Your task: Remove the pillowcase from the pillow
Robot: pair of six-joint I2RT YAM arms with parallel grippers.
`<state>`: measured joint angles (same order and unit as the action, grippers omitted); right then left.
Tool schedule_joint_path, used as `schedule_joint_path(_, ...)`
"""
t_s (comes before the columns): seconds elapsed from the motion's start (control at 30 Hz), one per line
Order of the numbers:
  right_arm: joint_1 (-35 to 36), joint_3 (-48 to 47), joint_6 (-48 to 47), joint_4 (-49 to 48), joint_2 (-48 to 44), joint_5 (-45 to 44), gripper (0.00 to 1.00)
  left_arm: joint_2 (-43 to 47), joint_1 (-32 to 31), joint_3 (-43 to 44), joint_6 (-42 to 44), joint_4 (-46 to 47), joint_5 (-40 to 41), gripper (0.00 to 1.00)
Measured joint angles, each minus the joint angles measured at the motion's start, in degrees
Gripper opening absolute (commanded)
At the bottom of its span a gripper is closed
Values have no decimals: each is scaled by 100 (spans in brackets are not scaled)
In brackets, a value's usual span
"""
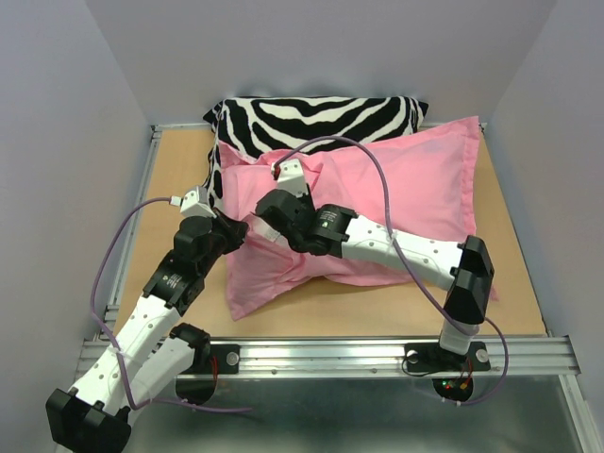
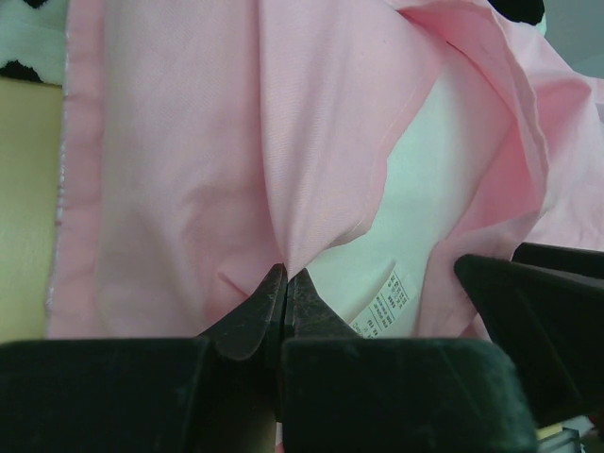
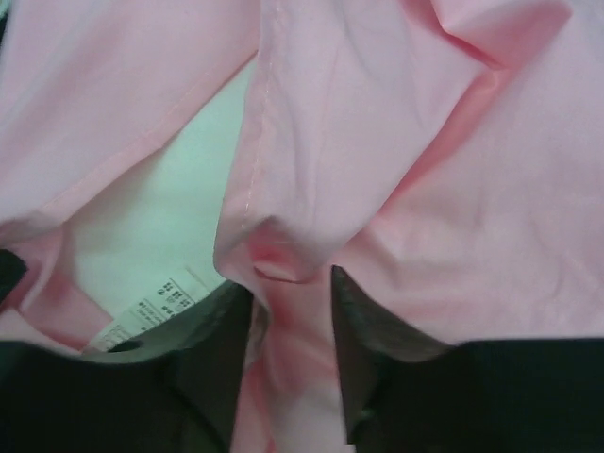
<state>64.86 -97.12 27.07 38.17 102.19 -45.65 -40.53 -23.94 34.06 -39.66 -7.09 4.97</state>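
Wooden table (image 1: 330, 307) bears the pink pillowcase (image 1: 415, 179), gaping over white pillow (image 2: 415, 208).

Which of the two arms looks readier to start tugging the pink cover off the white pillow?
Probably left. The left gripper is shut on the pillowcase edge at the opening, beside the bared pillow, so it could pull now. The right gripper stands open astride a fold, not yet clamped.

Parted claw (image 3: 289, 294) straddles pillowcase (image 3: 396, 142) fold beside pillow (image 3: 160, 217).
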Motion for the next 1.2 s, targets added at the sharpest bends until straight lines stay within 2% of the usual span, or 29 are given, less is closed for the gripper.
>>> schedule_joint_path(0.03,-7,2,9,7,42,-61,23,0,0,2,0,0,-2,0)
schedule_joint_path(0.13,-66,7,20,114,105,-271,13,0,0,2,0,-2,-2,0)
schedule_joint_path(0.23,-111,68,24,278,-50,-616,12,0,0,0,2,-4,0,0)
schedule_joint_path(0.37,-328,452,151,621,-691,-914,12,0,0,0,4,-7,4,0)
schedule_joint_path(0.47,-964,1185,396,793,-1596,-901,12,-2,0,-42,0,20,2,0)
schedule_joint_path(0.6,-1617,2111,737,826,-2168,-662,13,-33,-42,-199,-68,98,-144,0)
schedule_joint_path(0.7,-1716,2682,859,675,-2098,-376,20,-118,-48,-306,-96,168,-197,0)
schedule_joint_path(0.83,-1731,3058,763,345,-2046,39,40,-240,-42,-459,-127,247,-195,0)
schedule_joint_path(0.87,-1742,3058,713,297,-2068,122,53,-256,-35,-494,-131,282,-188,0)
schedule_joint_path(0.93,-1762,3045,568,256,-2216,404,66,-258,-31,-575,-136,367,-162,0)
schedule_joint_path(1.03,-1803,2968,367,275,-2514,769,73,-258,-15,-662,-138,481,-149,0)
schedule_joint_path(1.2,-1808,2369,11,264,-2767,1388,75,-258,0,-697,-153,555,-153,0)
